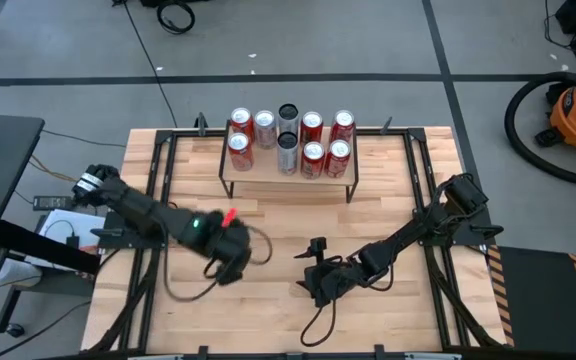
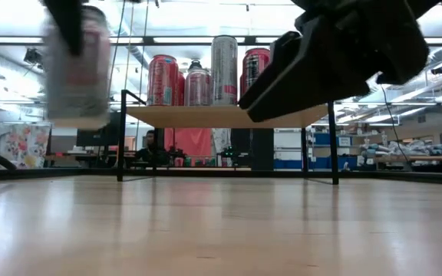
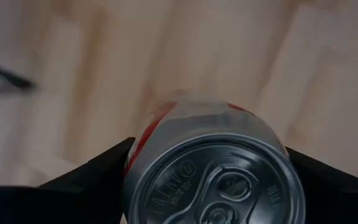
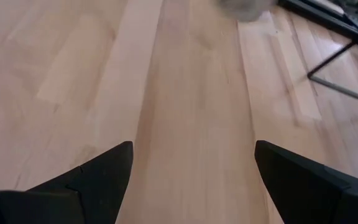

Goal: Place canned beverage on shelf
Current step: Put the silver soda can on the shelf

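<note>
Can [image 3: 210, 168] pinched in left hand [image 1: 230, 262]; shelf [image 1: 288, 180] crowded with cans [image 1: 288, 140]; right hand [image 1: 316, 282] spread

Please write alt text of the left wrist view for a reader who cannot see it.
A red and silver beverage can fills the lower middle of the picture, its silver top with the pull tab facing the camera, held between the two dark fingers of the left gripper. Behind it lies the blurred light wooden tabletop.

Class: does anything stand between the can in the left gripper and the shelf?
Nothing visible on the table between. The left gripper holds the can aloft; the shelf carries nine cans, leaving one gap in its front row. The right gripper idles nearby.
</note>
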Robot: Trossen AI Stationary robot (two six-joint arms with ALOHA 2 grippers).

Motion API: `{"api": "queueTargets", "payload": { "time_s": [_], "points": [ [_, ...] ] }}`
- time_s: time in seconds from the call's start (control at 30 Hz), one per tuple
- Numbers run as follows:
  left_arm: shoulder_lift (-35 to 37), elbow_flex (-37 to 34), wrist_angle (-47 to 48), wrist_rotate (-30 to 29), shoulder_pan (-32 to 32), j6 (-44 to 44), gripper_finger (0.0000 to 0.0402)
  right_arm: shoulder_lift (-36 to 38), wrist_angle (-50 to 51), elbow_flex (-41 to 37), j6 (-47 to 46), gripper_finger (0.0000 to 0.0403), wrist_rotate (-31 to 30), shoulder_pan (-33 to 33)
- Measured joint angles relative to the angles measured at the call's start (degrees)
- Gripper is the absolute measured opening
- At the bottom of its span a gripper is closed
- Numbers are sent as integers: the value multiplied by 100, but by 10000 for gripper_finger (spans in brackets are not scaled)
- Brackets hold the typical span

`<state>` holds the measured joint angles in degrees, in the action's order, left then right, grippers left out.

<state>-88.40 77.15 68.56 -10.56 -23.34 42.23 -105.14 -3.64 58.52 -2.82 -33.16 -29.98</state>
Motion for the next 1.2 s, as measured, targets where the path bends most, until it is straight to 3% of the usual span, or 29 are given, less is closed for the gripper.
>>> {"api": "queueTargets", "payload": {
  "time_s": [0.3,0.57,0.87,1.2],
  "points": [
    [4,1068,147,-803,1059,-3095,321,0,571,0,-566,348,-672,-315],
    [7,1365,23,-902,2092,-4668,322,0,805,0,-1252,348,-752,-395],
    [7,1359,-482,-714,3029,-5542,322,0,1103,0,-1612,348,-903,-443],
    [-9,1355,-802,-322,3337,-5664,323,0,1212,0,-1565,348,-939,-440]
  ]
}}
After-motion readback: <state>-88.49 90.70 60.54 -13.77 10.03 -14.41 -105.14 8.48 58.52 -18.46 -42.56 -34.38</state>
